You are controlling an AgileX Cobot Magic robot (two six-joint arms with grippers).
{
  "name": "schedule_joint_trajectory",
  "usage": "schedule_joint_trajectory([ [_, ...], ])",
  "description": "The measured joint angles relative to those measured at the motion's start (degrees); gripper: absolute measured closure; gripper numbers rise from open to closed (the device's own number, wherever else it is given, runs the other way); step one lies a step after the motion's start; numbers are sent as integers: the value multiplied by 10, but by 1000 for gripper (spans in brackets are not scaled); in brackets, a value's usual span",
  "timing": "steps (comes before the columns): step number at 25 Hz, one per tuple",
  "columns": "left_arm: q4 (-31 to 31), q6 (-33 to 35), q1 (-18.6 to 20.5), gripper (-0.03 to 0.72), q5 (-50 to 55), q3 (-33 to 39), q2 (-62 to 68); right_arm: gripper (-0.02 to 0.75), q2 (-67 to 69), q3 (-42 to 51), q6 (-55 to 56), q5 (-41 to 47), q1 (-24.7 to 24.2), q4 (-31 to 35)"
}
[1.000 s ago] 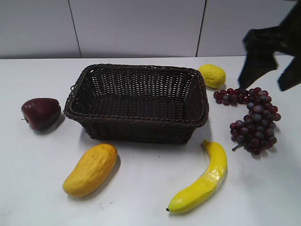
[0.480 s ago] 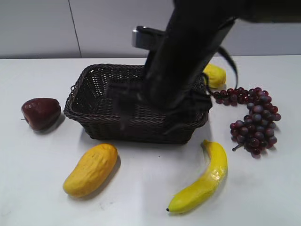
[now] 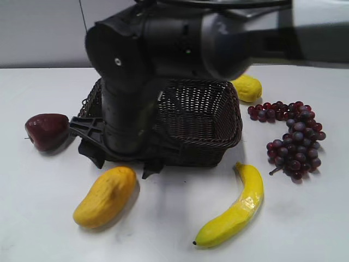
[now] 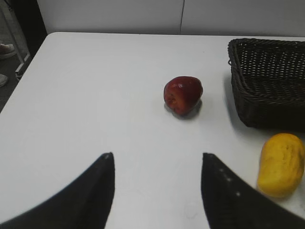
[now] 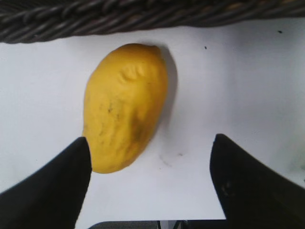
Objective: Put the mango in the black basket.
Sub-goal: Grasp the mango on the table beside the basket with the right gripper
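- Table (image 3: 305, 218) is plain white and matte, with soft shadows under each item. A few small dark specks show on it in my right wrist view, near the mango (image 5: 125, 107).
- Back wall is pale grey panels with thin vertical seams. It meets the table's far edge.
- Left wrist view: the table's left edge drops to a dark floor. A metal leg and what looks like a shoe are out there.
- My right arm (image 3: 163, 71) reaches across from the upper right and blocks the left half of the basket (image 3: 212, 120).
- Right gripper (image 5: 150, 183) sits low at the basket's near-left corner. Jaws are spread wide and hold nothing.
- Mango lies on the table just near of the basket's near rim. It is close to the gripper's left finger (image 5: 52, 186), below the gap between the fingers. I can't tell if it touches.
- Left gripper (image 4: 157, 191) is over bare table at the left, jaws wide apart and empty.
- Apple (image 4: 182, 95) sits left of the basket, apart from it.
- Banana (image 3: 234, 210) lies near-right of the basket. Grapes (image 3: 292, 136) are at right. Lemon (image 3: 246, 88) is at the far-right corner of the basket.
- Nothing shows in the visible right half of the basket.
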Motion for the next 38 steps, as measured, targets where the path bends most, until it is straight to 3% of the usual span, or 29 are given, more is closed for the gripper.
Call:
schedule_joint_trajectory([
  [4, 0, 0, 0, 249, 0, 0, 0, 77, 58, -80, 17, 23, 7, 16],
  [9, 0, 0, 0, 249, 0, 0, 0, 59, 97, -133, 60, 52, 13, 29],
  [15, 0, 1, 0, 249, 0, 0, 0, 57, 114, -139, 85, 97, 13, 9],
  [32, 0, 0, 0, 249, 0, 0, 0, 71, 166, -140, 89, 71, 13, 33],
  [38, 0, 1, 0, 249, 0, 0, 0, 115, 171, -140, 89, 67, 13, 39],
])
